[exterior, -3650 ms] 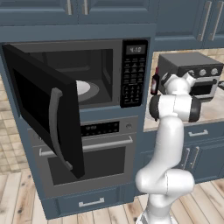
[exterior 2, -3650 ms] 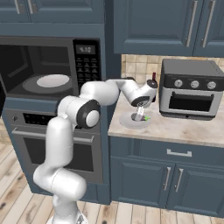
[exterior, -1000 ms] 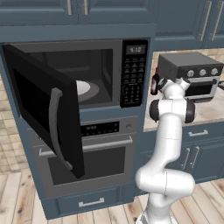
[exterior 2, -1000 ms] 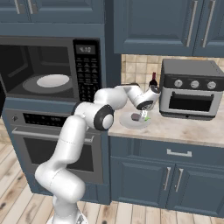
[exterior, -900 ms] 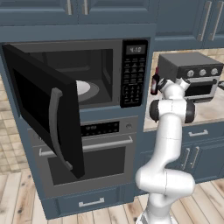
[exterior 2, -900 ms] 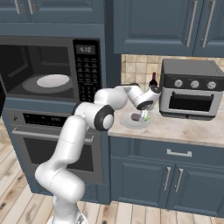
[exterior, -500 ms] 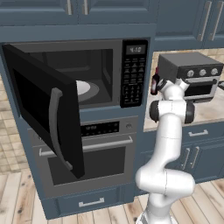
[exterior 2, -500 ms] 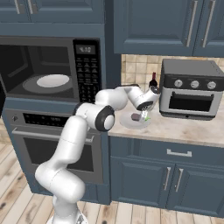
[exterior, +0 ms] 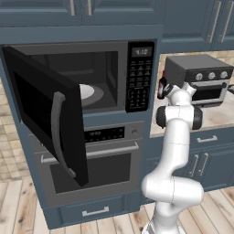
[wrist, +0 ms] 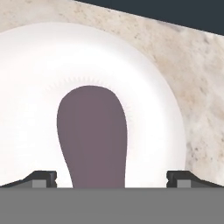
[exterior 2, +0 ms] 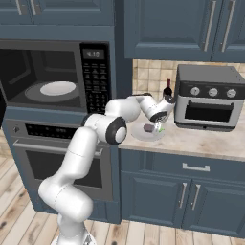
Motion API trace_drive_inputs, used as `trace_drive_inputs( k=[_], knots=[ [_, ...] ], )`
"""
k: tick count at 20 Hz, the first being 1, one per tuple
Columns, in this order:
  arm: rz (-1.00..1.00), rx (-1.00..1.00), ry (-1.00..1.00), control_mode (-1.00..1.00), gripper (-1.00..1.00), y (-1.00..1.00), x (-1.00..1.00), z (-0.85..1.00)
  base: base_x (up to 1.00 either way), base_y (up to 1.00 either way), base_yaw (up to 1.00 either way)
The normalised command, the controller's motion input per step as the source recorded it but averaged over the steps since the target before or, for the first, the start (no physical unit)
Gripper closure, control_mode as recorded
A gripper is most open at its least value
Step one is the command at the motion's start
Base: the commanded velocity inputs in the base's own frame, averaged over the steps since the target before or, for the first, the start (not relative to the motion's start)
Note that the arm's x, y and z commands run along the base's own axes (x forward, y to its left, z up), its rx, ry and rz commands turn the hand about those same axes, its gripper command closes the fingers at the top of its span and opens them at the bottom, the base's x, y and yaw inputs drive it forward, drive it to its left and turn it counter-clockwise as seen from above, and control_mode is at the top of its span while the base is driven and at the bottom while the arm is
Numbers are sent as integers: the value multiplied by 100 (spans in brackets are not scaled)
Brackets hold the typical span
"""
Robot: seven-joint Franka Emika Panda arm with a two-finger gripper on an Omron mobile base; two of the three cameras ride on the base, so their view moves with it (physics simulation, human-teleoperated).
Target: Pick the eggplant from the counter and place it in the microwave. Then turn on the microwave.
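Your eggplant (wrist: 92,138) looks dull purple, rounded, lying on a white plate (wrist: 148,100). Gripper (wrist: 111,178) wide open straddling it, slightly lower than before.

The light is soft and even everywhere, with no strong shadows. The inside of the microwave (exterior: 91,77) is dim, darkest at 9 o'clock. In the hand view the white plate (wrist: 144,83) glows very bright, almost washed out. All edges look sharp, nothing bends.
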Motion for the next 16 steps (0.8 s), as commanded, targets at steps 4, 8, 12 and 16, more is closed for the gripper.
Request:
trace_drive_inputs(
  k=[4,8,12,16],
  knots=[
    [0,0,0,-100,-100,0,7,-5,0,0,0],
    [0,0,0,-100,-100,0,7,-3,0,0,0],
    [0,0,0,-100,-100,0,5,-6,0,0,0],
    [0,0,1,-100,-100,0,3,-10,0,0,0]
  ],
)
